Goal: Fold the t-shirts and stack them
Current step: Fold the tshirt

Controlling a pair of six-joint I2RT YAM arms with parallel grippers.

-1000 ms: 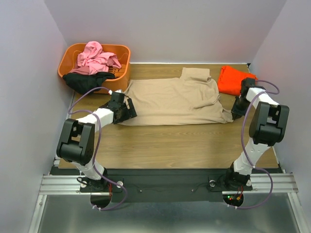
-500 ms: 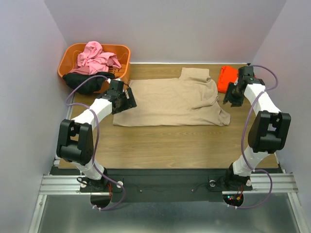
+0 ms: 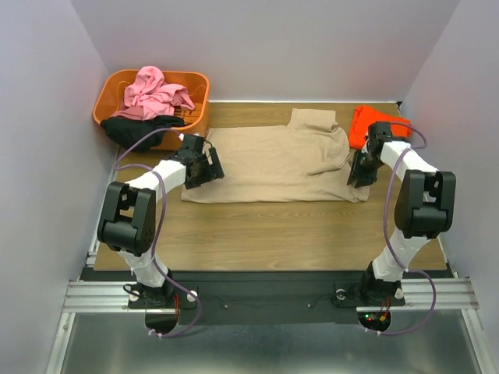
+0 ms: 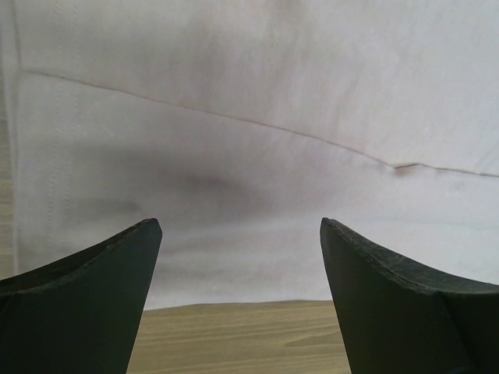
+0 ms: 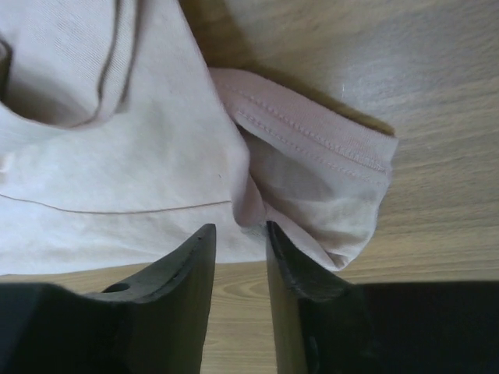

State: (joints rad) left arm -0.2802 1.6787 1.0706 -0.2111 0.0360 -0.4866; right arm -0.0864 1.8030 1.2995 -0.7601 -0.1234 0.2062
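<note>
A tan t-shirt [image 3: 273, 162] lies spread flat across the middle of the table. My left gripper [image 3: 206, 165] stands open at its left edge; in the left wrist view its gripper [image 4: 238, 227] hovers over the cloth, just past its edge [image 4: 249, 140], with nothing between the fingers. My right gripper [image 3: 358, 174] is at the shirt's right sleeve. Seen from the right wrist, the gripper [image 5: 239, 231] is open by a narrow gap, with a fold of the sleeve [image 5: 312, 167] right at its tips. An orange-red t-shirt [image 3: 366, 125] lies folded at the back right.
An orange basket [image 3: 196, 87] stands at the back left. It holds a pink t-shirt [image 3: 156, 89], and a black t-shirt [image 3: 140, 128] hangs over its front rim. Walls close in the table on three sides. Bare wood [image 3: 273, 234] shows in front of the tan shirt.
My right gripper let go of the shirt's lower right corner, lifted towards the orange-red shirt, then came back to the sleeve, jaws narrowing. My left gripper barely moved, staying at the left edge.
</note>
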